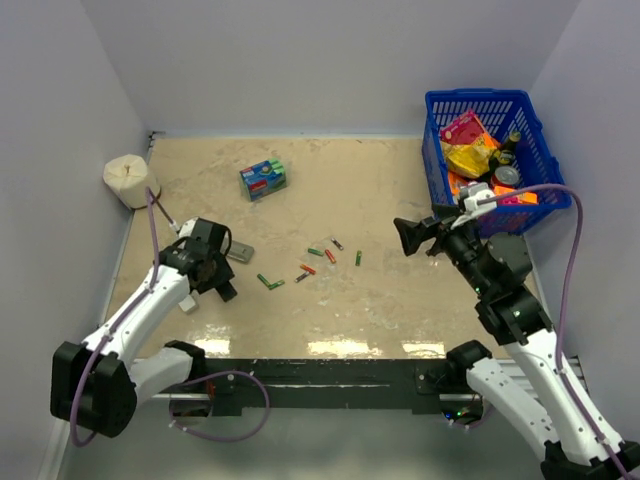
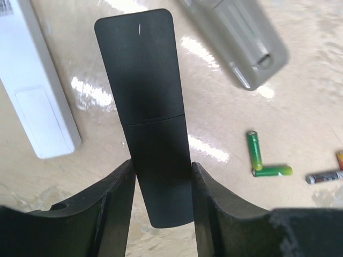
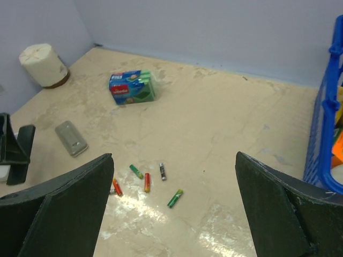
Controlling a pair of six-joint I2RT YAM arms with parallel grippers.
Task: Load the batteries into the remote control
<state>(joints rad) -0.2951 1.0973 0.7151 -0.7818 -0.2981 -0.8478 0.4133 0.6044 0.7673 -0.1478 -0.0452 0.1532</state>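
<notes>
White arms (image 1: 150, 300) — black joints (image 1: 95, 385), purple cables (image 1: 153, 225)

The remote control (image 2: 147, 107) is sitting between the fingers (image 2: 115, 203) of the left pincer (image 2: 162, 176) at the surface's (image 1: 400, 300) left side, with a second remote (image 2: 246, 43) and a third remote (image 2: 37, 96) flanking it. The batteries (image 3: 147, 182) are lying scattered mid-surface, a packet (image 1: 264, 179) behind them. A roll (image 1: 128, 180) is standing in the far-left corner, a basket (image 1: 440, 140) far-right.

matt black plastic remote control (image 2: 150, 123), glossy stone-look table (image 1: 380, 300), blue plastic basket (image 1: 440, 140)
</notes>
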